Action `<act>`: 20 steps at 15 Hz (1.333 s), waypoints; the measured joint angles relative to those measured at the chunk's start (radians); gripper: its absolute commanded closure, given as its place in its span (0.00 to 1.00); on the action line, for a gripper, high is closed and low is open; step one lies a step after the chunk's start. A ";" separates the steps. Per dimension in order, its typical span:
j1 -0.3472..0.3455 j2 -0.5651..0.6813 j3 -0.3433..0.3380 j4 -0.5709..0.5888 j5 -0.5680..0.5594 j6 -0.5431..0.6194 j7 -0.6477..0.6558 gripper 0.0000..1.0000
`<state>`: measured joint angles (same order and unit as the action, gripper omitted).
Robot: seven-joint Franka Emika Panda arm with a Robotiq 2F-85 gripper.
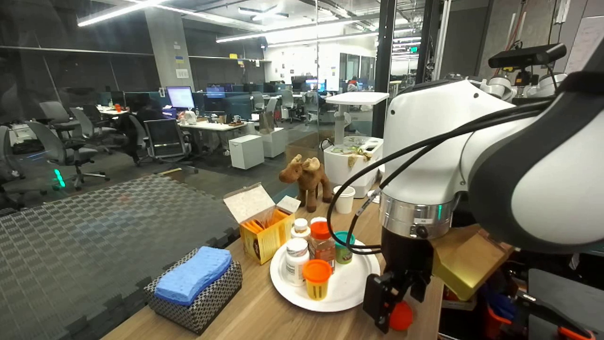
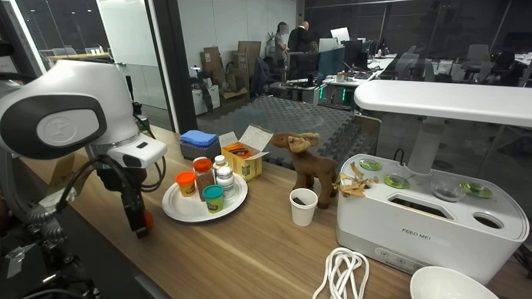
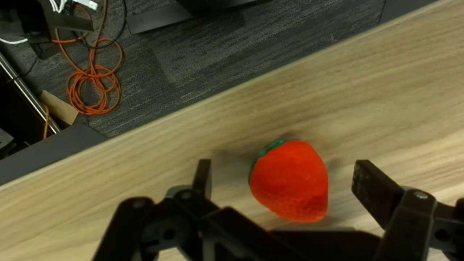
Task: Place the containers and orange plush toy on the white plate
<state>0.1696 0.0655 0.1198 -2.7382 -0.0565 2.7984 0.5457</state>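
- Orange strawberry-shaped toy (image 3: 290, 181), probably the plush, lies near the robot-side edge of the worktop (image 3: 380, 108).
- End effector (image 3: 282, 178) is spread with the toy between, presumably for grasping.
- Containers (image 2: 205, 182) stand grouped on the white plate (image 2: 183, 207), perhaps leaving it room.

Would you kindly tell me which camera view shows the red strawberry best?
The wrist view: it shows the red strawberry unobstructed, with some green along one side, framed by the open gripper. In both exterior views, the gripper hides part of it.
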 measured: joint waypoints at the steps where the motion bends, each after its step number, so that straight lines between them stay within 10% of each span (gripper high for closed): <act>1: 0.000 0.001 -0.008 0.003 -0.013 0.005 0.001 0.27; 8: 0.000 0.003 -0.014 0.008 -0.014 0.006 -0.004 0.76; 20: -0.007 -0.041 -0.033 0.143 -0.015 -0.241 0.057 0.76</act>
<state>0.1628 0.0246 0.0869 -2.5956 -0.0719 2.5575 0.6023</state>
